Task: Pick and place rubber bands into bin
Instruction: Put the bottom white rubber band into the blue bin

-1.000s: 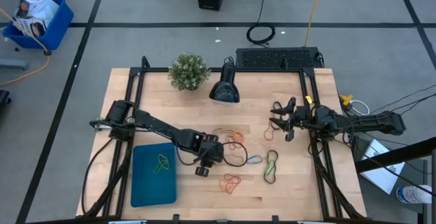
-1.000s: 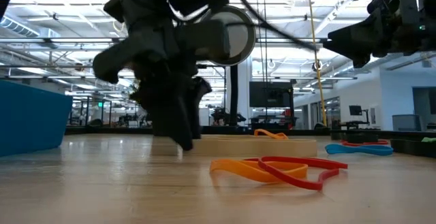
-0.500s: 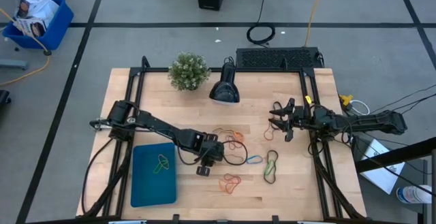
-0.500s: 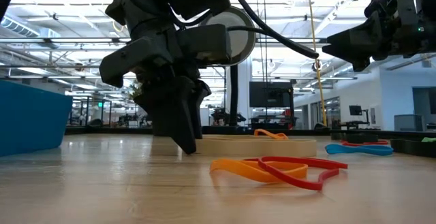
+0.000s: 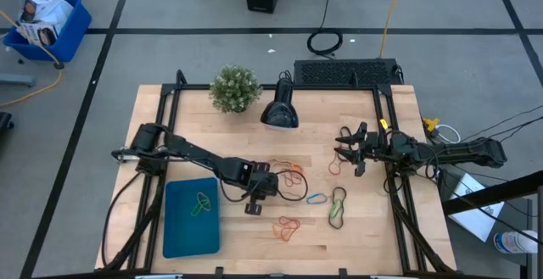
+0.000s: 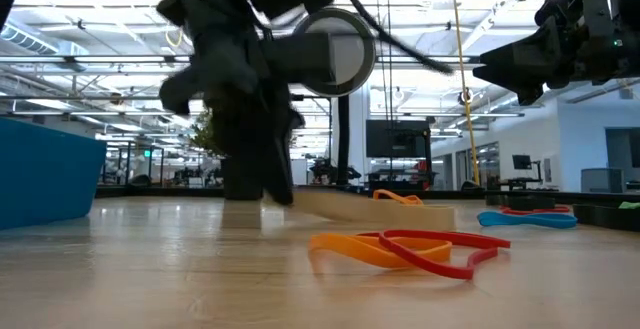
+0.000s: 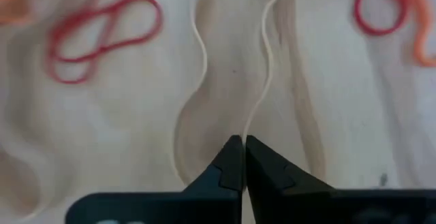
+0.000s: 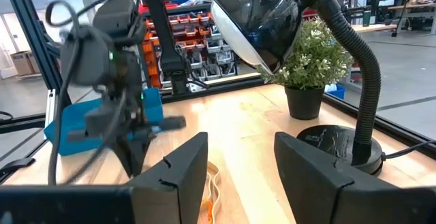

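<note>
My left gripper (image 7: pixel 243 142) is shut on a thin cream rubber band (image 7: pixel 264 60) on the wooden table. In the high view it (image 5: pixel 254 206) stands just right of the teal bin (image 5: pixel 182 228). One green band (image 5: pixel 202 201) lies in the bin. More rubber bands lie loose on the table: red ones (image 7: pixel 102 33), an orange and red pair (image 6: pixel 400 249), a blue one (image 5: pixel 316 198) and a green and dark one (image 5: pixel 338 207). My right gripper (image 8: pixel 238 163) waits open above the table's right side (image 5: pixel 348 147). My left gripper pinches one strand of the cream band (image 7: pixel 248 123) between its two fingertips, at the band's end nearest the fingers. The fingers come steeply from above, slanting toward the table's right. The rest of the band lies slack and wavy on the wood.
A black desk lamp (image 5: pixel 278 109) and a small potted plant (image 5: pixel 234 88) stand at the table's far edge. A black mesh-topped box lies just past the far edge, right of the lamp. Bare wood shows along the near edge between the bin and the bands.
My left gripper has shut on the cream band, staying in nearly the same place beside the bin. The right arm and the other bands have kept still.
</note>
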### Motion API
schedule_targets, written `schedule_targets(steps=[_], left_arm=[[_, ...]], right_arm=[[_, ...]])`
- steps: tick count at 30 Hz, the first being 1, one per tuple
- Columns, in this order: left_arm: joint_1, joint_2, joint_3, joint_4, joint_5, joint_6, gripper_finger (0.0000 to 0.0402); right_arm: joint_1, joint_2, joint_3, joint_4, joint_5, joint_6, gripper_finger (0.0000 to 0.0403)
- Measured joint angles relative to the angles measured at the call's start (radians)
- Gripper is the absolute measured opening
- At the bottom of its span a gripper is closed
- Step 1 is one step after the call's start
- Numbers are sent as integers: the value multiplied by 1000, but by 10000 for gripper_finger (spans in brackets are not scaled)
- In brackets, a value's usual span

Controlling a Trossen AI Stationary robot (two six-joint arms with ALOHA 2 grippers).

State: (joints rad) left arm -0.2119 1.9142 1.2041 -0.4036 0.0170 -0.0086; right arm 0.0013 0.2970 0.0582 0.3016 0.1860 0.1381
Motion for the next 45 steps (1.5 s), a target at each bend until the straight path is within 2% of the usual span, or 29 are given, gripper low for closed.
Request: schedule_targets(steps=[10, 16, 23, 28, 34, 39, 45], left_arm=[[4, -286, 2, -257, -45, -32, 6], [-5, -476, 2, -478, -80, -183, 7], [-42, -622, 2, -746, -80, -425, 9], [-81, -672, 2, -878, -61, -583, 10], [-138, -679, 2, -939, -45, -719, 6], [-184, -679, -5, -953, -46, -852, 12], [-242, -679, -64, -955, -44, -929, 9]], right_arm=[[0, 0, 0, 0, 0, 0, 164], [0, 0, 0, 1, 0, 0, 164], [0, 0, 0, 0, 0, -4, 164], [0, 0, 0, 0, 1, -4, 164], [0, 0, 0, -1, 1, -29, 164], [0, 0, 0, -3, 1, -34, 164], [0, 0, 0, -19, 1, -34, 164]])
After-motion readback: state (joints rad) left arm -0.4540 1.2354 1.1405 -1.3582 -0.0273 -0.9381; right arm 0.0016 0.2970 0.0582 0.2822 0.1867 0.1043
